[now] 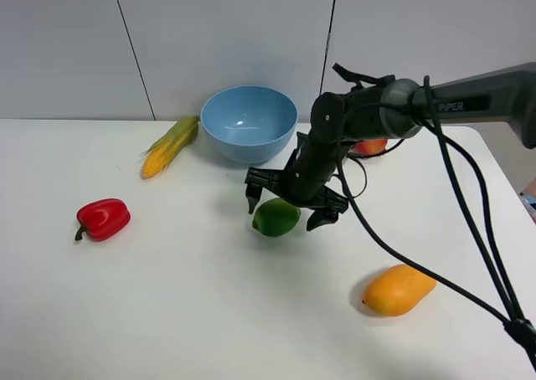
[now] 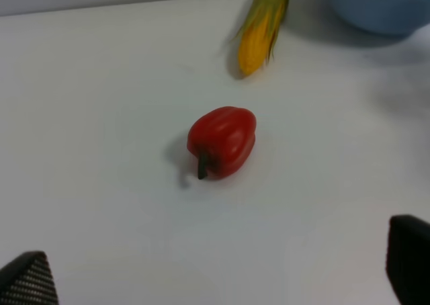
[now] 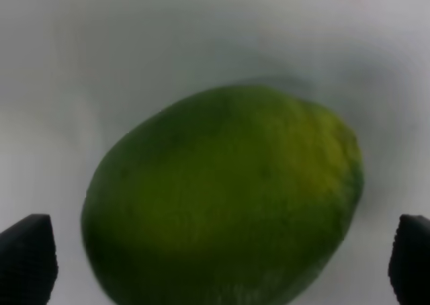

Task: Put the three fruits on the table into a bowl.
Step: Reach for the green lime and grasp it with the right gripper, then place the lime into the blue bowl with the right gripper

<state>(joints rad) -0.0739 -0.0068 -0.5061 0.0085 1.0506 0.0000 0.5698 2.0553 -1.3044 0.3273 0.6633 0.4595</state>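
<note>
White table (image 1: 167, 296), blue bowl (image 1: 249, 148), lime (image 1: 276, 218) outside

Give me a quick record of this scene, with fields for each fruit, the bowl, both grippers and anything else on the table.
lime: on the table, between the right gripper's open jaws
pomegranate: right of the bowl, partly hidden by the right arm
mango: on the table, front right
bowl: empty, at the back
right gripper: open, not touching the lime
left gripper: open, facing the bell pepper
others: bell pepper, corn cob beside the bowl
</note>
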